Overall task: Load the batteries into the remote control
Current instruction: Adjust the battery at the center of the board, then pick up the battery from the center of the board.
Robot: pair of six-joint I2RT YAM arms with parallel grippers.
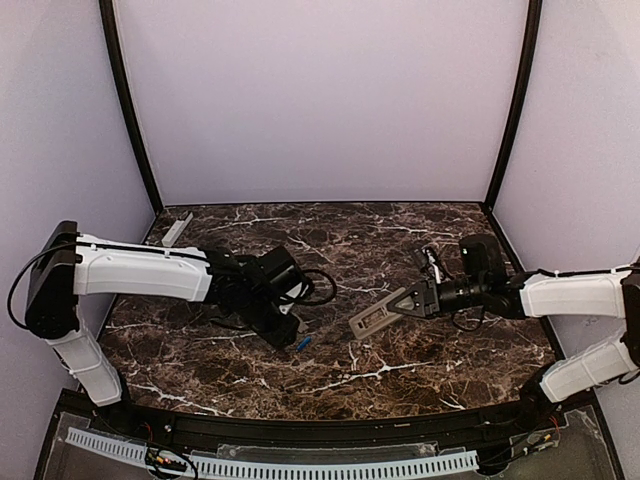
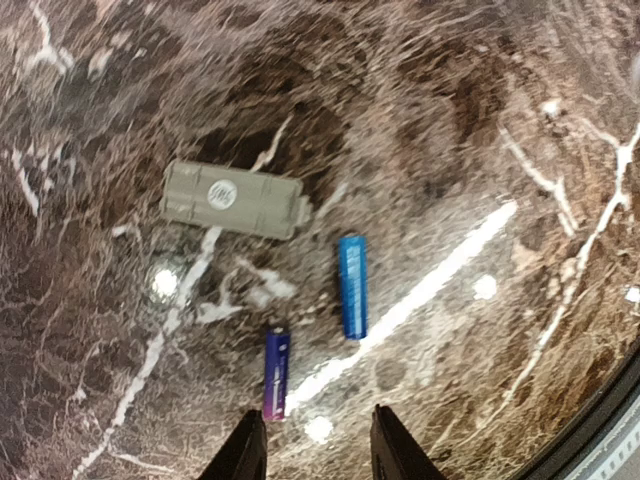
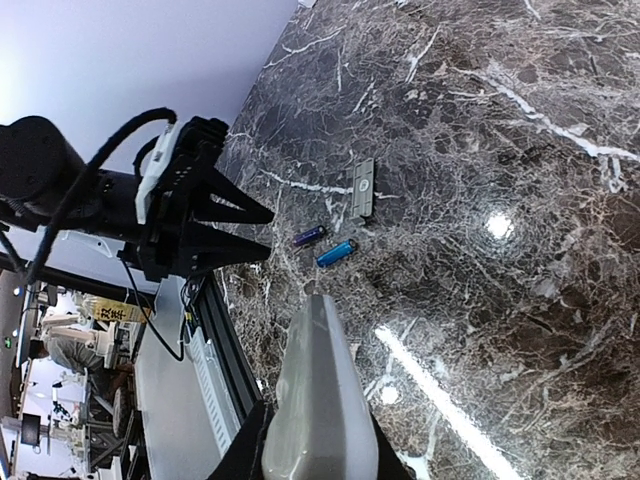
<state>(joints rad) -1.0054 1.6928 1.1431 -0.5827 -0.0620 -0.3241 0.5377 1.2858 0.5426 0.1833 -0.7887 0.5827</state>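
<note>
Currently batteries loose on table; remote control in right fingers.

Two batteries lie flat on the counter, both loose and clear of any grip. The lighter blue battery is a slim cylinder of uniform bright blue. The darker battery is violet-blue with a pinkish end. It lies just beside the first, roughly parallel, offset lengthwise and not touching it. In the overhead view the pair sits near the counter's middle, toward the near edge. The remote control is a pale oblong body, clamped at one end in the right hand. Its free end points toward the batteries, near them but apart. The face turned to the right wrist camera is plain and pale; the state of its battery bay cannot be determined.
</note>
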